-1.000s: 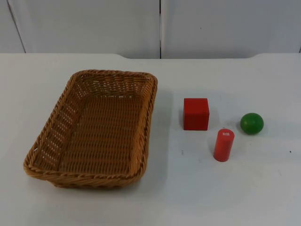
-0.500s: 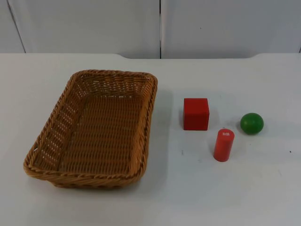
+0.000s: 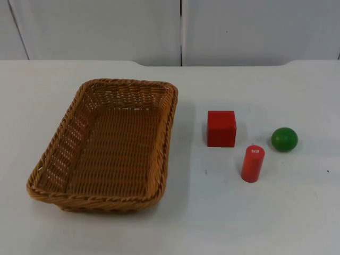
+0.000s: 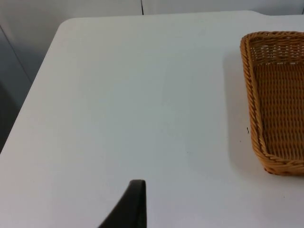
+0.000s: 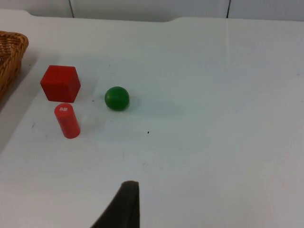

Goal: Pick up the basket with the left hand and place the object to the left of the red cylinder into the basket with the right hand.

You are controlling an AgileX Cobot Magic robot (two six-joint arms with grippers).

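Wicker basket (image 3: 106, 146) empty; red cube (image 3: 221, 128) upright just beside red cylinder (image 3: 253, 163).

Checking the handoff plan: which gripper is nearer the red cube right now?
Right. The right gripper looks across open table at the red cube, which sits close ahead beside the red cylinder. The left gripper waits beyond the basket, on its far side.

Cube (image 3: 221, 128) right of basket (image 3: 106, 146) (apart)
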